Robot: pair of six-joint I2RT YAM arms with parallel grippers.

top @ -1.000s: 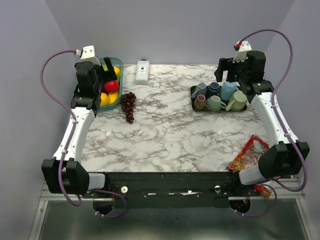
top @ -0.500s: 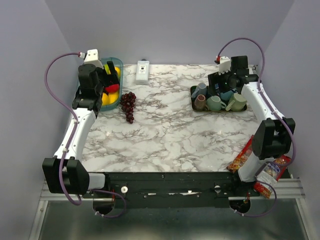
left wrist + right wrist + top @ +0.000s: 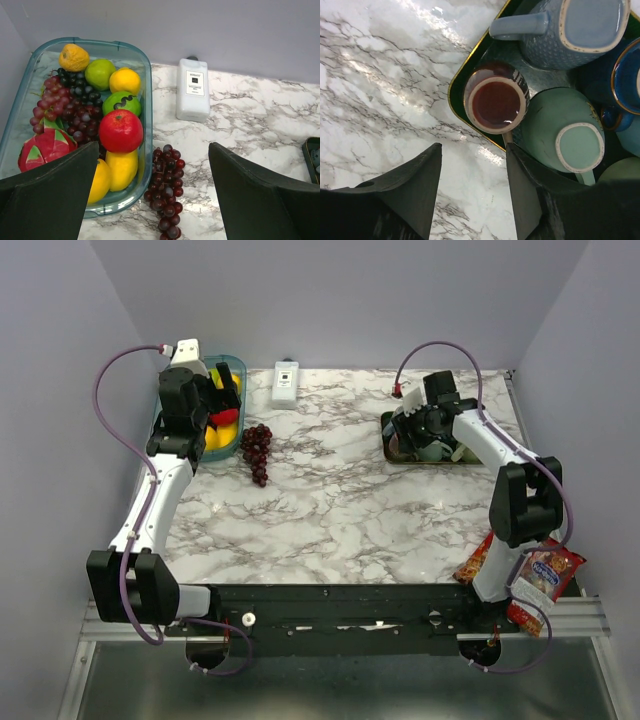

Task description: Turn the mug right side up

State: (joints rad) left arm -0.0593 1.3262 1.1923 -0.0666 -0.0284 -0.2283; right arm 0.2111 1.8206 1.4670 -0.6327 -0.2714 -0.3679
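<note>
Blue-green clear plastic makes the bin [image 3: 148, 95] at the far left of the marble desk [image 3: 330, 490]. The bin is full of fruit. An orange [image 3: 73, 57], a lime [image 3: 99, 74] and a yellow citrus [image 3: 124, 81] lie at its far end. Dark grapes [image 3: 75, 105] run down the middle, and a dragon fruit [image 3: 42, 147] sits at the near left. A green fruit with a sticker [image 3: 121, 103], a red apple [image 3: 120, 130] and a lemon [image 3: 121, 169] line the right wall. The left hand [image 3: 154, 147] hangs above the bin's right edge, spread wide and holding nothing.

Just right of the bin a loose bunch [image 3: 166, 192] of grapes lies on the desk. A white box [image 3: 193, 89] lies beyond it by the back wall.

Farther right is a dark, gold-rimmed tray [image 3: 507, 57] crowded with mugs. The brown mug [image 3: 495, 103] stands in the tray's corner nearest the wrist camera. Its pale-ringed round end faces up, and I cannot tell whether that end is the mouth or the base. A light blue mug [image 3: 565, 40] is behind it, with its handle pointing left. A green mug [image 3: 560, 135] touches the brown one on the right and shows a smaller ringed end. A dark blue mug [image 3: 615, 75] is at the right edge of that view.

The right hand [image 3: 474, 150] hovers over the tray's edge with its fingers parted, gripping nothing. Bare marble shows between the fingers, and the brown mug is just ahead of the gap. Its right finger overlaps the green mug in that view.

Snack packs [image 3: 545, 575] lie at the desk's near right corner.
</note>
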